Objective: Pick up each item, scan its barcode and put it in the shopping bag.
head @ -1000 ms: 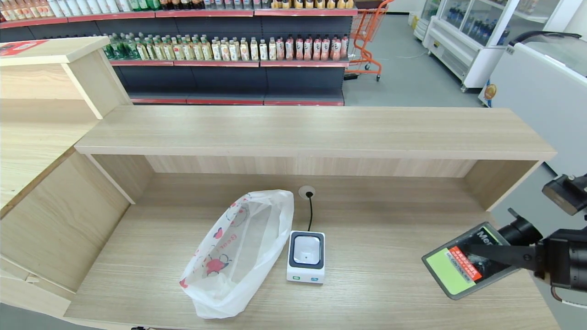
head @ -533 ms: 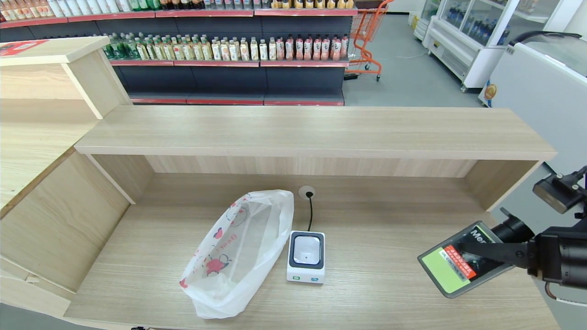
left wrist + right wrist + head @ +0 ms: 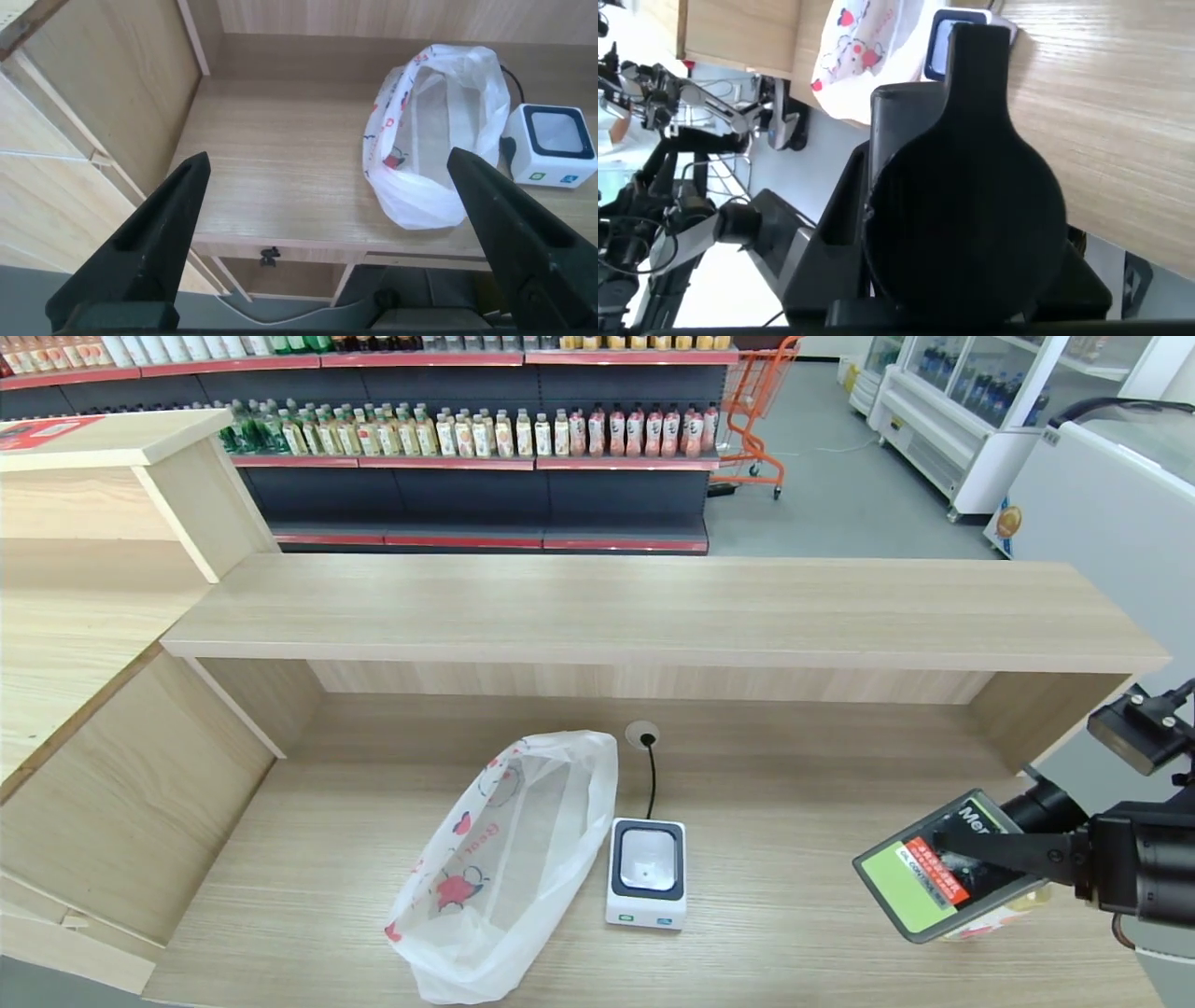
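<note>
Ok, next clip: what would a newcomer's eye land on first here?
The right gripper, at the right end of the counter, is shut on a dark package with a green and red label. Near the counter's middle lies a white shopping bag, its mouth open, with a small white scanner close beside it on the right.
</note>
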